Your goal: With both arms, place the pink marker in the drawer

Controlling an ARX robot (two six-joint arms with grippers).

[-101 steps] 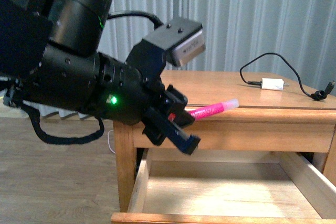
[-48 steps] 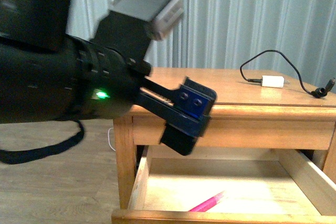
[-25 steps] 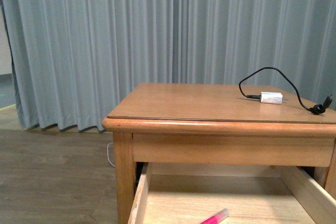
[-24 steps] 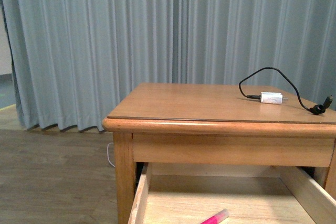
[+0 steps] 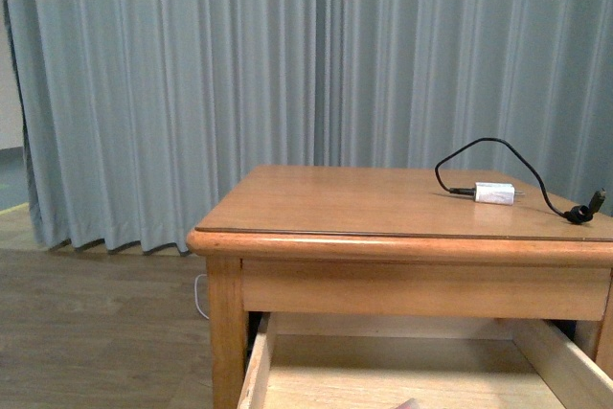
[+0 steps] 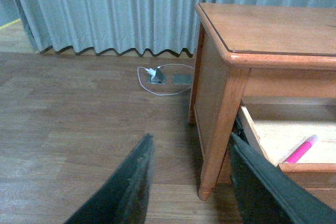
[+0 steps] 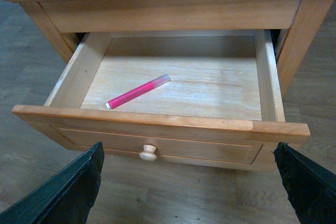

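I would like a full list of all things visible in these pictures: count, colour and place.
curtain: one, grey-blue, at the back
table: one, light-brown wood, before the curtain
drawer: one, light-brown, pulled open under the tabletop
pink marker: one, pink, lying on the drawer floor
charger plug: one, white with black cable, on the tabletop
floor socket: one, grey with white cable, in the floor
left gripper: one, black, jaws open, empty
right gripper: one, black, jaws open, before the drawer
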